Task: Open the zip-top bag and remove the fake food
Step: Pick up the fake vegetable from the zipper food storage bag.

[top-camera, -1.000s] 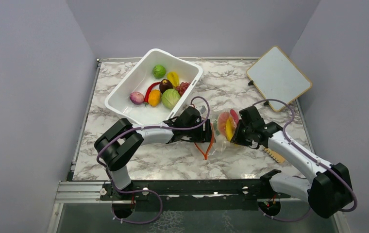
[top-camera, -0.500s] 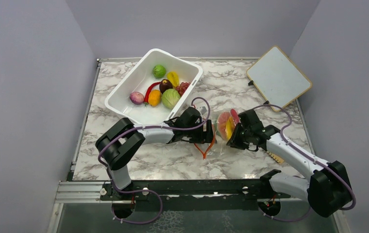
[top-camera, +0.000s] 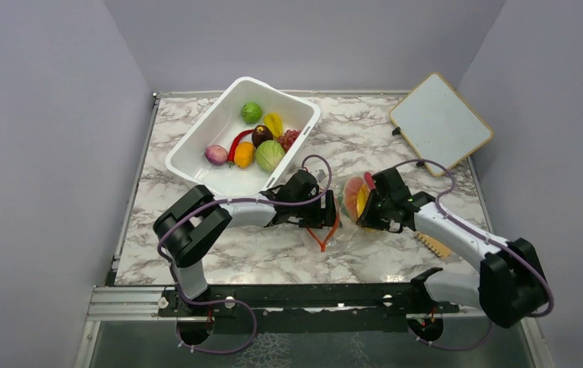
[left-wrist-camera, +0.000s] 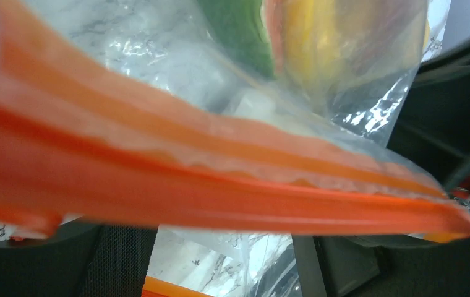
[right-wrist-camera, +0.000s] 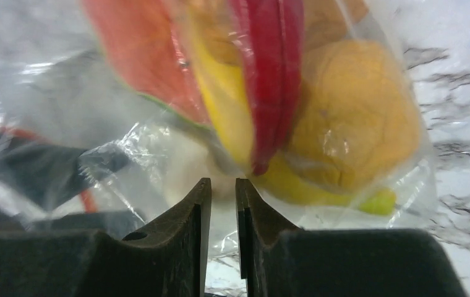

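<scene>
The zip-top bag (top-camera: 344, 222) lies on the marble table between my two grippers, its orange-red zip strip (top-camera: 327, 232) towards the left arm. Fake food (top-camera: 357, 195) fills the far end: an orange (right-wrist-camera: 356, 117), a yellow banana (right-wrist-camera: 226, 124), a watermelon slice (right-wrist-camera: 146, 55) and a red piece (right-wrist-camera: 269, 74). My left gripper (top-camera: 330, 213) sits at the bag's mouth, jaws wide apart, with the zip strip (left-wrist-camera: 220, 185) crossing close in front of the left gripper (left-wrist-camera: 220, 253). My right gripper (top-camera: 363, 213) is pinched on the bag's clear film just below the food, the right gripper (right-wrist-camera: 223, 184) nearly shut.
A white tub (top-camera: 204, 119) holding several toy fruits and vegetables stands at the back left. A whiteboard (top-camera: 439, 123) leans at the back right corner. A tan ridged object (top-camera: 434, 245) lies beside the right forearm.
My right gripper has shifted only slightly, still holding the food end of the bag. The left arm has hardly moved.
</scene>
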